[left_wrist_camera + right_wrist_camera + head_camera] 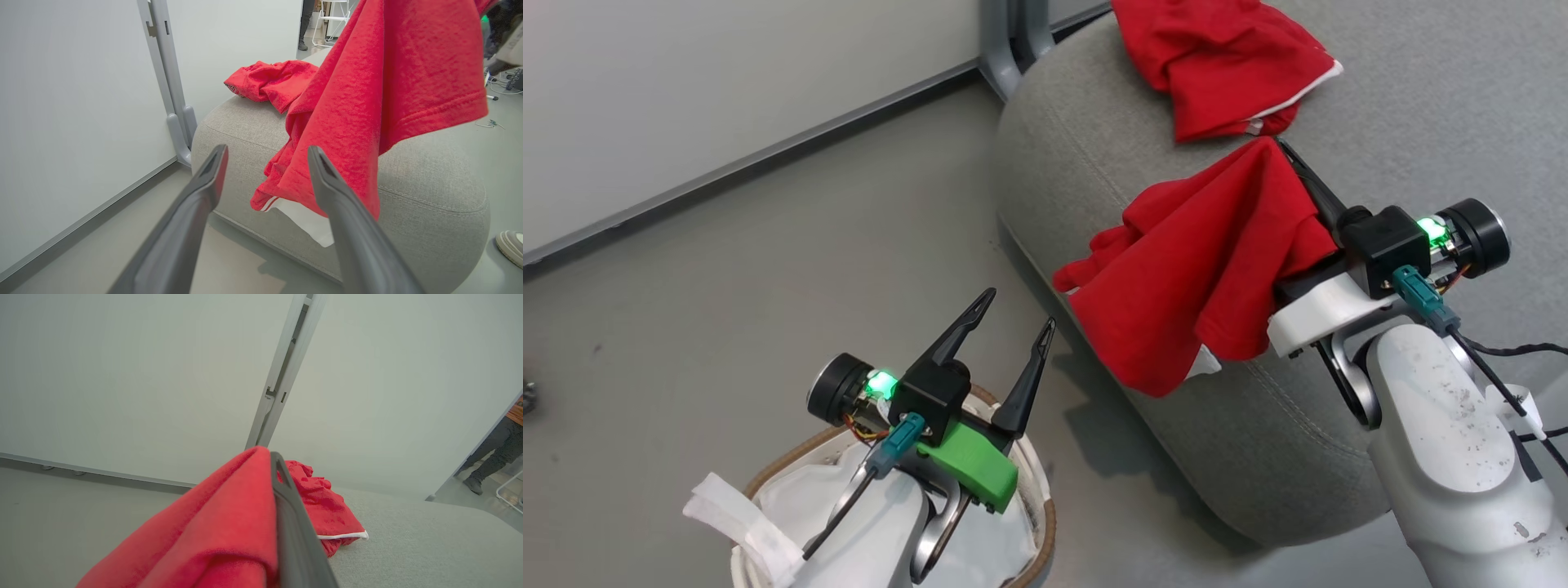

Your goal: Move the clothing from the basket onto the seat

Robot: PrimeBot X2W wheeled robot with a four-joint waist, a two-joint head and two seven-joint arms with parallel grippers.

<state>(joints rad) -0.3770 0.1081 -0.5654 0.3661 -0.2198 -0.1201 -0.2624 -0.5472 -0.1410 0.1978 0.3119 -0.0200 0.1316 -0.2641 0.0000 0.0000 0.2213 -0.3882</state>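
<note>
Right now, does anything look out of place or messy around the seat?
Nothing looks spilled or damaged. One red garment hangs bunched from the shut right gripper at the edge of the seat, not yet laid down. The other garment lies crumpled in a heap on the seat.

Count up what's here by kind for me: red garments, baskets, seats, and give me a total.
red garments: 2, one lying on the seat, one held up
basket: 1
seat: 1
Total: 4
</note>
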